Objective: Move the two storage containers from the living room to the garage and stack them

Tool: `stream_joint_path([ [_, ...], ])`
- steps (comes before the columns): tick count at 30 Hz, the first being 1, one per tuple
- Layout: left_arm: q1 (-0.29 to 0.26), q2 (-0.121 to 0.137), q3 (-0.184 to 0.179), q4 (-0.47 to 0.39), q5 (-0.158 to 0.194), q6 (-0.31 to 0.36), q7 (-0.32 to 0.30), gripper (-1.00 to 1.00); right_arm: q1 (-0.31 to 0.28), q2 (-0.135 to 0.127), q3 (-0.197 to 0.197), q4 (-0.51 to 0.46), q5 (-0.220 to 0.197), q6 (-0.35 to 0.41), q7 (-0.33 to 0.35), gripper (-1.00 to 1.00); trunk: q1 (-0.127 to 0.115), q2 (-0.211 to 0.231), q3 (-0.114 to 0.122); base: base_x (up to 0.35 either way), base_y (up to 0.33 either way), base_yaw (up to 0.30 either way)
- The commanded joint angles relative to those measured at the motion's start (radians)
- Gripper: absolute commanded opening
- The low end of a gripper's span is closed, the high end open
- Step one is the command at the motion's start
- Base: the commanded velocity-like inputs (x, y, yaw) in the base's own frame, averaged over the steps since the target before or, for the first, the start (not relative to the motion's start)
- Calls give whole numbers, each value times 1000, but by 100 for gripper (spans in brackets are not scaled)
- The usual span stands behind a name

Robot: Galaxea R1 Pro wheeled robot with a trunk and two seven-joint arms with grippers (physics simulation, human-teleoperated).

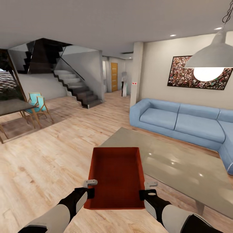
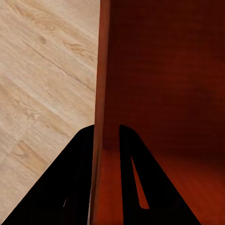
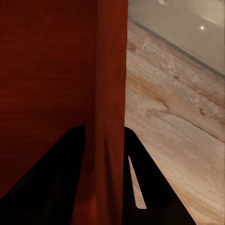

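Here, an orange-red rectangular plastic bin (image 1: pixel 118 176) rides in front of the robot, carried level above the light wood plank floor (image 1: pixel 42 161) of the living room. The left gripper (image 1: pixel 88 187) pinches the bin's left wall and the right gripper (image 1: pixel 148 190) its right wall, one finger inside and one outside each. Holding opposite walls likely keeps the open bin from tipping in transit. A grey glass-topped table (image 1: pixel 168 158) stands just beside it, before a blue corner sofa (image 1: pixel 181 121); a wooden door (image 1: pixel 114 76) lies far ahead.
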Motion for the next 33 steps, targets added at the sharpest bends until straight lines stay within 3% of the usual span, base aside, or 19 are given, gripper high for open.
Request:
stream_joint_path([
  [1, 0, 1, 10, 1, -11, 8, 16, -100, -1, -4, -10, -2, 12, -18, -9, -100, 1, -2, -2, 0, 0, 283],
  [33, 0, 1, 10, 1, -11, 8, 16, -100, -1, -3, -10, -2, 12, -18, -9, -100, 1, -2, -2, 0, 0, 283],
])
